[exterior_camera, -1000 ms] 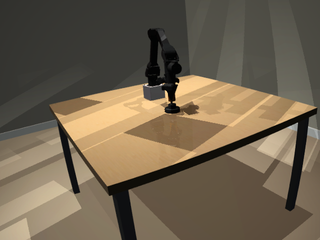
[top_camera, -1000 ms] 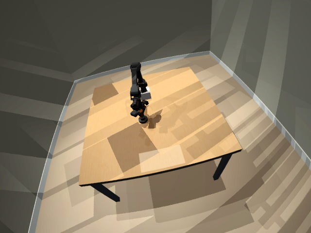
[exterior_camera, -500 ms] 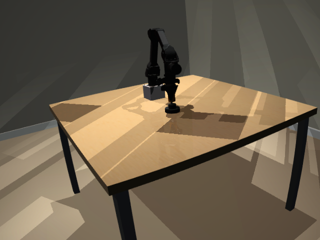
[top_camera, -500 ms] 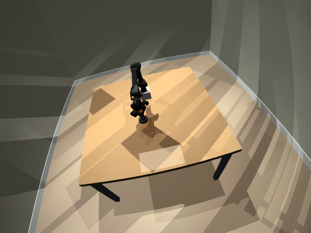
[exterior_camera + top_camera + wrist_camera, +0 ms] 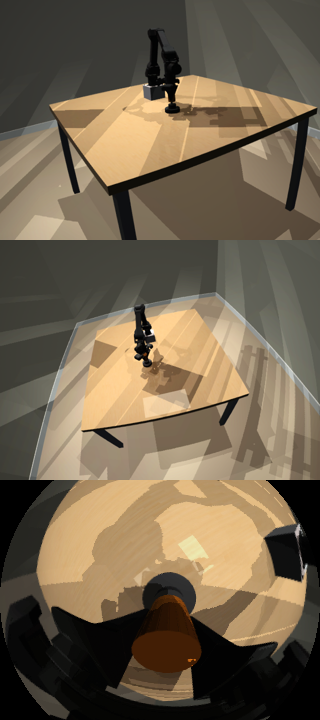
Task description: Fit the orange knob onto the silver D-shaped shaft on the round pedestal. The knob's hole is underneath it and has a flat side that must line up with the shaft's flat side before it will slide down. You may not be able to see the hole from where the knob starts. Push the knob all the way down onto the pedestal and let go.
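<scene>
My gripper [image 5: 145, 353] [image 5: 171, 99] [image 5: 168, 616] is shut on the orange knob [image 5: 164, 634] [image 5: 145, 354] [image 5: 173, 98] and points straight down. The knob hangs directly over the dark round pedestal [image 5: 147, 363] [image 5: 172, 109] [image 5: 175, 586], with its lower end close above it. In the wrist view the knob covers the middle of the pedestal, so the silver shaft is hidden. I cannot tell whether the knob touches the shaft.
The arm's grey base block [image 5: 150, 337] [image 5: 153, 91] [image 5: 288, 552] stands on the wooden table [image 5: 180, 374] [image 5: 129, 139] just behind the pedestal. Patches of light and shadow lie across the table top.
</scene>
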